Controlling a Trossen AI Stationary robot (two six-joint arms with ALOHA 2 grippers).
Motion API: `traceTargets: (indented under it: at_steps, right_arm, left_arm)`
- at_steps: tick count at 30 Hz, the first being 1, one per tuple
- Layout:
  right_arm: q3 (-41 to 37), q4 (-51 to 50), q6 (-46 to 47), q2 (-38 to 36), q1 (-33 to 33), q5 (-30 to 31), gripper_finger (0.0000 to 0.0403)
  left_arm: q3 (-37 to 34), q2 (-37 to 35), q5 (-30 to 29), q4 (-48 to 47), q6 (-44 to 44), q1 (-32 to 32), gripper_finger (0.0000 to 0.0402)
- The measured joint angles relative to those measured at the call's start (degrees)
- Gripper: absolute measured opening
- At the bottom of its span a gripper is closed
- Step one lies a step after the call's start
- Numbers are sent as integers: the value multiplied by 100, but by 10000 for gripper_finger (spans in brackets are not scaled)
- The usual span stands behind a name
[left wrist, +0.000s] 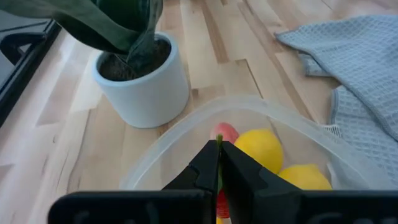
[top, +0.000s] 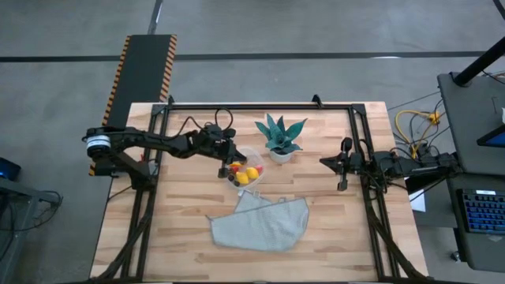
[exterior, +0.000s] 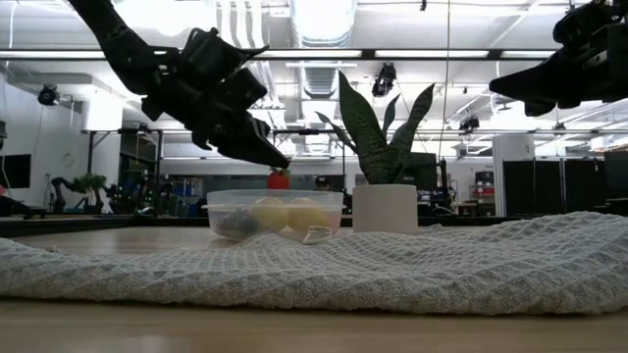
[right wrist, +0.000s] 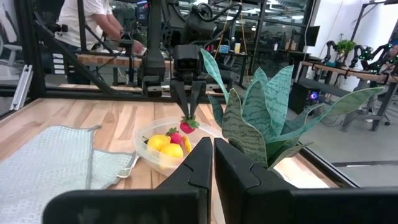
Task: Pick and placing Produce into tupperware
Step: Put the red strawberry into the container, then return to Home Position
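The left gripper (top: pixel 223 160) hangs just above the tupperware (top: pixel 256 155), its fingers pinched on a small red berry (exterior: pixel 279 179) by the green top; in the right wrist view the berry (right wrist: pixel 187 125) dangles over the container's far rim, clear of the fruit below. The tupperware sits mid-table, just left of the potted plant (top: pixel 279 136) and just beyond the grey cloth (top: pixel 260 222); inside it lie two yellow lemons (left wrist: pixel 259 147), another red piece and at least one dark round one. Judging by this, the task is far along; no loose produce shows elsewhere on the table, so this berry may be the last to drop in. The right gripper (top: pixel 341 175) waits at the table's right edge, fingers pressed together on nothing.
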Motion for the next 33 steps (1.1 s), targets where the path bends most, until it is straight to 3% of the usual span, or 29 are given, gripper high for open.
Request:
traceTargets:
  at_steps: [13, 22, 27, 33]
  right_arm:
    - [0, -2, 2, 0, -2, 0, 9]
    - [0, 3, 2, 0, 1, 0, 9]
    - [0, 9, 2, 0, -1, 0, 9]
    - [0, 66, 2, -2, -1, -2, 9]
  left_arm:
    - [11, -40, 52, -11, 5, 0, 5]
    - [48, -57, 152, -30, -166, 0, 95]
    - [206, -260, 676, -28, -300, -2, 104]
    - [375, -1010, 1400, -38, -600, -22, 79]
